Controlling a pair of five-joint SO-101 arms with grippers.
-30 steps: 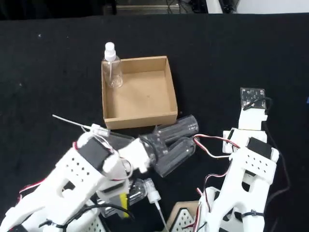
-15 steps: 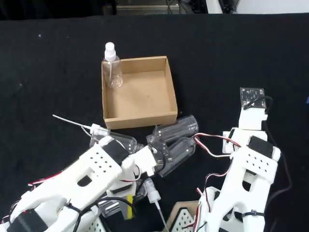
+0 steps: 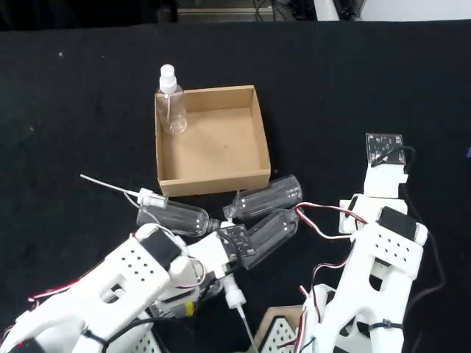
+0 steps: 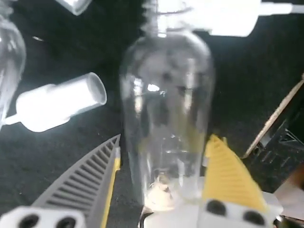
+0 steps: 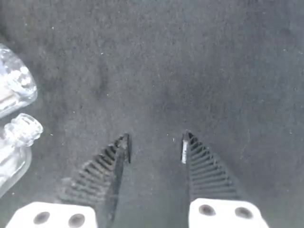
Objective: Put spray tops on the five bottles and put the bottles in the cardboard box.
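High view looks down on a black worktop [image 3: 368, 73], with the cardboard box [image 3: 221, 180] open near its middle, a little toward the far edge. A capped bottle [image 3: 171, 103] stands upright in the box's far left corner. Three bare bottles lie between the box and the arms at the near edge. The left bottle [image 3: 176, 218] is by the box's near left corner. The upper bottle [image 3: 268, 197] and lower bottle [image 3: 271, 232] lie side by side by its near right corner, with the right arm's wires [image 3: 324, 220] running up to their ends. One loose spray top [image 3: 151, 197], with a long tube, touches the left bottle. Another spray top [image 3: 234, 298] lies near the near edge, beside the left arm [image 3: 140, 272], which covers the near part of the cluster. In the left wrist view, the left gripper [image 4: 165, 142] is closing around a fifth bottle [image 4: 166, 85], one finger on each side. The right gripper [image 5: 154, 142] is spread over bare cloth, grasping nothing. That makes five bottles, one of them capped.
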